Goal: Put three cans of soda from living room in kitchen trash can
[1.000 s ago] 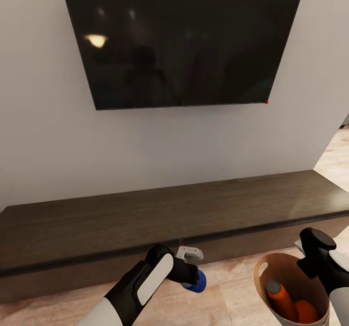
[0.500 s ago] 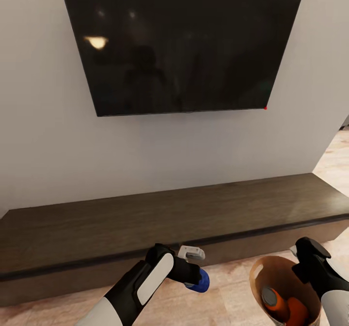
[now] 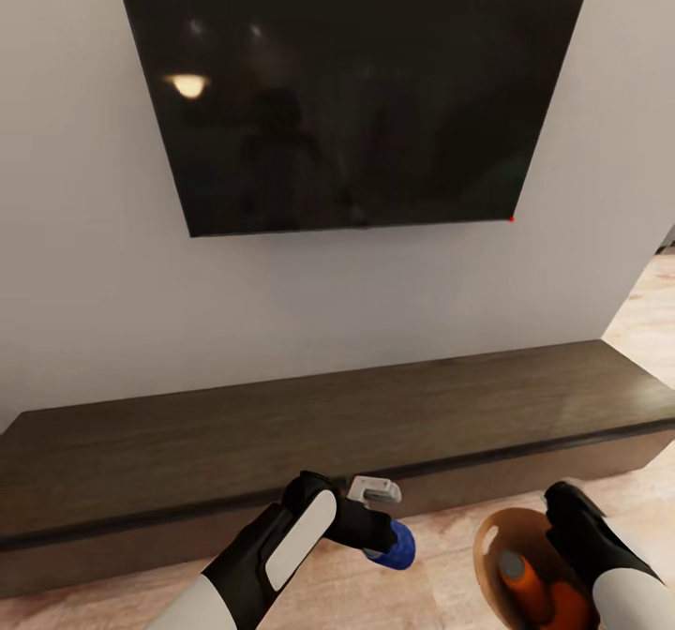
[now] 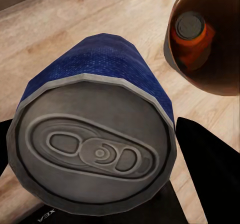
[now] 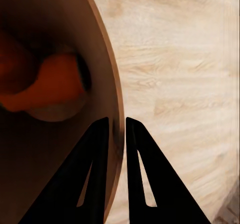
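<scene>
Living rm: wall TV (image 3: 352, 96), low cabinet (image 3: 328, 433).

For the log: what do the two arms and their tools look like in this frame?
Both arms are white with black wrist sections. The left arm carries an oblong white panel on its black forearm and a grey bracket by the left tool. The right tool has two flat, tapering black fingers with slim slots.

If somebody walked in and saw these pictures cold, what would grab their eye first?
Probably the big black TV on the wall above the long dark-wood cabinet. Next, the blue soda can clamped in the left gripper, low in the head view. At lower right, the right gripper pinches the rim of the trash can, with an orange can inside.
</scene>
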You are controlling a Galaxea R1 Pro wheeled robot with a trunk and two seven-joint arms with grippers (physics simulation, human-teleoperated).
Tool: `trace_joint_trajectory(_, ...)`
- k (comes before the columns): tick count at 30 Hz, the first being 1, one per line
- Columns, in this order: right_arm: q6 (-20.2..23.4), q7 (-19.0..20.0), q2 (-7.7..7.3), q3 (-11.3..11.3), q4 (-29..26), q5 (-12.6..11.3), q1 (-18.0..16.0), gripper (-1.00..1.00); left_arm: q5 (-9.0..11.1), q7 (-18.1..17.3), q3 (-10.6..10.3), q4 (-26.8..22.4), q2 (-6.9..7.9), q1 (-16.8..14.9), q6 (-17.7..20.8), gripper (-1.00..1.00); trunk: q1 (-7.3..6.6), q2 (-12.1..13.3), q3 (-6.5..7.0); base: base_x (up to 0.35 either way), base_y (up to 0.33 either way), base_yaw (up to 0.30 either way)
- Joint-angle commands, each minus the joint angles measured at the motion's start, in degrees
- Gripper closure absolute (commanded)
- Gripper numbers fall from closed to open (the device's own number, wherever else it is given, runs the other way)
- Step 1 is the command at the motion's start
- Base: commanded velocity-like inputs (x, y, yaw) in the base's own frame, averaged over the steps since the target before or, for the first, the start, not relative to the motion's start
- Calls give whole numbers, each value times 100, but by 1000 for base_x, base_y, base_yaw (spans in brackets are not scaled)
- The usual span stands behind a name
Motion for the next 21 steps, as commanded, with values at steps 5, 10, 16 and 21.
trace_joint_trajectory(5,-13,-104,203,4,43,-41,-1,100,-4,-31,-15,0,0,3,-8,100,-111,202,91,0,0,0)
trace_joint_trajectory(10,-17,-134,306,20,50,-36,-1,100,-4,-29,-17,0,0,5,-15,100,-133,242,108,0,0,0)
trace_joint_trajectory(16,-18,-139,386,45,57,-26,-1,100,0,-45,-18,-31,0,11,-33,100,-133,242,108,0,0,0)
trace_joint_trajectory(21,-18,-140,485,160,58,2,-1,100,4,-66,-18,-82,0,12,-53,100,-133,242,108,0,0,0)
